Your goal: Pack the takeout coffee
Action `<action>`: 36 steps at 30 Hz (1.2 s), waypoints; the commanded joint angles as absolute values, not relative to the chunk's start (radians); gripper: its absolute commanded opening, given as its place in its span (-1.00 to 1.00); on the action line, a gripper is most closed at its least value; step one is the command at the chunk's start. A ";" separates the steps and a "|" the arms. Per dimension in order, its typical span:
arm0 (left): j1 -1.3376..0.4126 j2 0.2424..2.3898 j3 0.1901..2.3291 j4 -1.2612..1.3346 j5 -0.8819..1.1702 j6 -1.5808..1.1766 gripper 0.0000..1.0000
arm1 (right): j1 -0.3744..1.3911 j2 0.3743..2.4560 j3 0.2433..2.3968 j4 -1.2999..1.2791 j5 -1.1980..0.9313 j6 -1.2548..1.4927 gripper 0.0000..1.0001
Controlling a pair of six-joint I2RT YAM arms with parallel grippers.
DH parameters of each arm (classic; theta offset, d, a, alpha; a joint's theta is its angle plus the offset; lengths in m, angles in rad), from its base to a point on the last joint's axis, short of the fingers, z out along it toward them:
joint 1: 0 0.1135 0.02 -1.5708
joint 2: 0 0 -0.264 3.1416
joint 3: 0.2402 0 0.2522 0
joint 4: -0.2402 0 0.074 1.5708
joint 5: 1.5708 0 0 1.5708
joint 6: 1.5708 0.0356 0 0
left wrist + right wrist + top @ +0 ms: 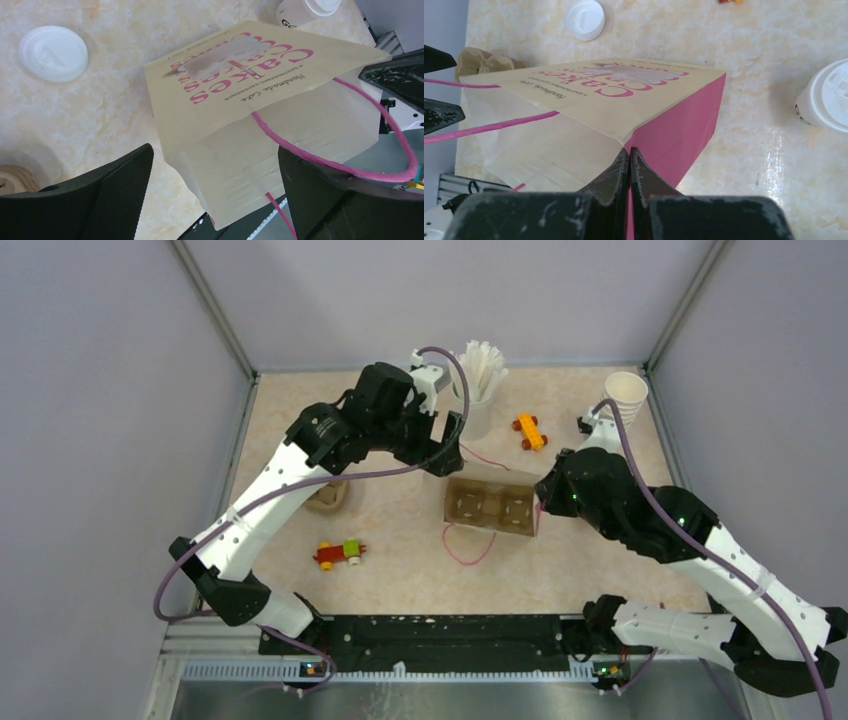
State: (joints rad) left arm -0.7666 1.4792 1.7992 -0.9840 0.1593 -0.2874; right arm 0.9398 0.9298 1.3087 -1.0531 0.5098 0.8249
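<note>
Paper cup (pixel 625 392): judged light, thin-walled, crushable; grasp mid-wall, gently. Left end effector (pixel 215 195) spread wide; right end effector (pixel 630 154) pinching paper bag (pixel 589 87) edge.

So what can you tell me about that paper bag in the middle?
It's a cream paper bag with pink side panels, pink cord handles and pink "Cakes" lettering on one face. It stands upright mid-table with its mouth open and a brown two-well tray inside. The right pincer is shut on one top edge. The left pincer is open and straddles the opposite edge.
</note>
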 commanded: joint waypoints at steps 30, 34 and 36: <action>-0.730 1.170 1.415 -0.706 0.189 -0.283 0.68 | 0.945 0.793 1.118 -0.911 0.512 0.787 -1.00; -0.731 1.209 1.418 -0.694 0.225 -0.323 0.54 | 0.945 0.793 1.115 -0.911 0.516 0.814 -1.00; -0.731 1.203 1.401 -0.693 0.227 -0.340 0.55 | 0.945 0.794 1.110 -0.916 0.523 0.828 -1.00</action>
State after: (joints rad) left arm -0.7334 1.2026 1.4162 -0.7563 0.2195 -0.3157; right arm 0.9398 0.8013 1.1240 -0.9371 0.5110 0.7986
